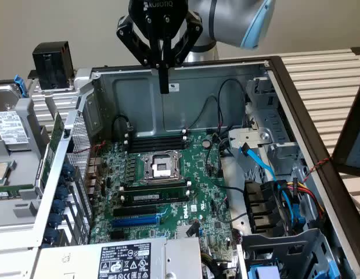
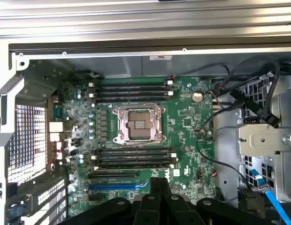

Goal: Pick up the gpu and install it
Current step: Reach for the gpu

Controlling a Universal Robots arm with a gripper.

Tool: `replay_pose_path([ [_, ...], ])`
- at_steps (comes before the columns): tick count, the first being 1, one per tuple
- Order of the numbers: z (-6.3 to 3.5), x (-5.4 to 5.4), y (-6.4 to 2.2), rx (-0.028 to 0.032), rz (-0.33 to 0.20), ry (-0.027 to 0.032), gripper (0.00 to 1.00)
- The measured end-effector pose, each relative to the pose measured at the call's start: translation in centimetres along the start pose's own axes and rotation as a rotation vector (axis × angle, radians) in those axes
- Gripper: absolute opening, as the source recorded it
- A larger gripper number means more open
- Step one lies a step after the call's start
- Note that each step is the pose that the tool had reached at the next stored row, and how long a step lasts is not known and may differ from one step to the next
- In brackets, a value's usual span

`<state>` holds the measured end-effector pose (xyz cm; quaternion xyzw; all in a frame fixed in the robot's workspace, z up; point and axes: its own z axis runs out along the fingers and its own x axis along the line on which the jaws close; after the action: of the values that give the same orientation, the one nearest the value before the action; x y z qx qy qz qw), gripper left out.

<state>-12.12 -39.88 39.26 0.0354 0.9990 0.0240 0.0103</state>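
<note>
Fingers (image 1: 163,81) pressed together, empty, above motherboard in case. gpu (image 1: 54,146) apparently the green card edge-on outside case's rear grille, uninstalled. Judged light, stiff, fragile: grip board edges, avoid fan.

Case (image 1: 139,99) bare matt metal; motherboard (image 1: 194,174) glossy green laminate; hand (image 1: 163,88) matt black.

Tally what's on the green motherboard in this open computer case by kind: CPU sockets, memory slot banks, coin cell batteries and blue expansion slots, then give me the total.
CPU socket: 1
Memory slot banks: 2
Coin cell battery: 1
Blue expansion slot: 1
Total: 5
</note>
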Motion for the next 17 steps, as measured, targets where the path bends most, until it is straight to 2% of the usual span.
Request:
replay_pose_path([
  [14,0.0,0.0,0.0,0.0,0.0,0.0,0.11],
  [17,0.0,0.46,-0.03,-0.0001,0.0,-0.0001,0.11],
])
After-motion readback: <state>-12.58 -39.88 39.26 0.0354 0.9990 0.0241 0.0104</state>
